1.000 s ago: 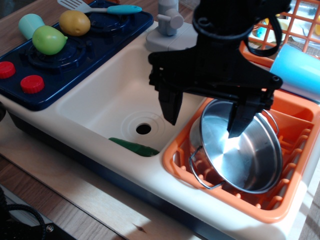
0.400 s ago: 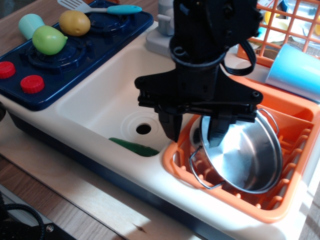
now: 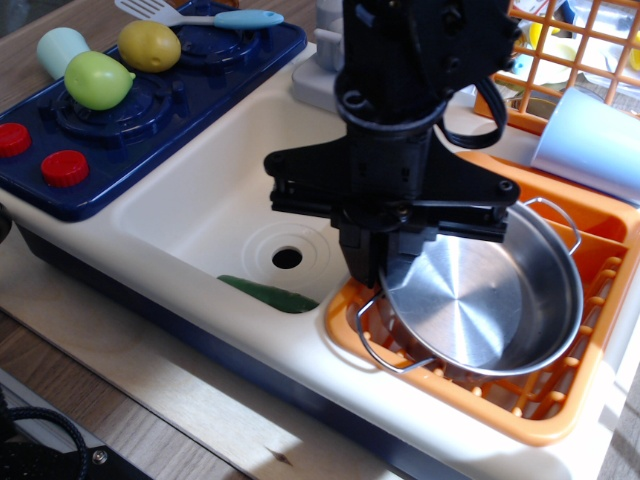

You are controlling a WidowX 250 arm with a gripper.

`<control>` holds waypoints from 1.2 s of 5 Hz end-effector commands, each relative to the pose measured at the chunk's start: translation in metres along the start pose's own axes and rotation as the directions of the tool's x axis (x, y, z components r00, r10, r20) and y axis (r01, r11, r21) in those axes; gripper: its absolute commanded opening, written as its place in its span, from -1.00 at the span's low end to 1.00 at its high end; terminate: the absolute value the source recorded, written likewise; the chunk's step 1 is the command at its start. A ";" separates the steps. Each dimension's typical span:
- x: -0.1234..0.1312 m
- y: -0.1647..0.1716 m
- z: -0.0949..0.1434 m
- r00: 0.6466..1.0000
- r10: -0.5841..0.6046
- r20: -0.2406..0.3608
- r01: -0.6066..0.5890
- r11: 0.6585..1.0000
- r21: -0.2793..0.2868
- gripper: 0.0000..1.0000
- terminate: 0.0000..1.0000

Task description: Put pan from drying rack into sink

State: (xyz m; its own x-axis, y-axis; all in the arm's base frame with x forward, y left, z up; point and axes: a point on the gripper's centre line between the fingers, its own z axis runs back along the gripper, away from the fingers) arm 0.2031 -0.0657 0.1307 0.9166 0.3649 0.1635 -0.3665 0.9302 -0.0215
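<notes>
Here, round shiny steel pan point(image 3: 480, 310).

Single view only; no second view to share any part. Set above and in front of the counter, angled steeply down and slightly toward 1 o'clock. Close range: sink point(image 3: 200, 200) mid-frame, rack point(image 3: 600, 370) cut off at 4 o'clock, stovetop point(image 3: 150, 110) at 10 o'clock, basket point(image 3: 590, 40) cropped at 1 o'clock. Arm point(image 3: 410, 60) entering from 12 o'clock, blocking centre.
</notes>
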 end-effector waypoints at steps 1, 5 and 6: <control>0.031 0.008 0.054 0.998 -0.061 -0.032 0.062 0.997 0.052 -1.00 -1.00; 0.053 0.118 0.027 0.979 -0.185 0.090 0.172 0.976 0.131 -1.00 -1.00; 0.058 0.121 0.007 0.974 -0.189 0.122 0.176 0.978 0.109 -1.00 -1.00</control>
State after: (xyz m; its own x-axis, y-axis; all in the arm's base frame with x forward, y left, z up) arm 0.2147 0.0597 0.1306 0.9570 0.1547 0.2456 -0.1733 0.9833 0.0557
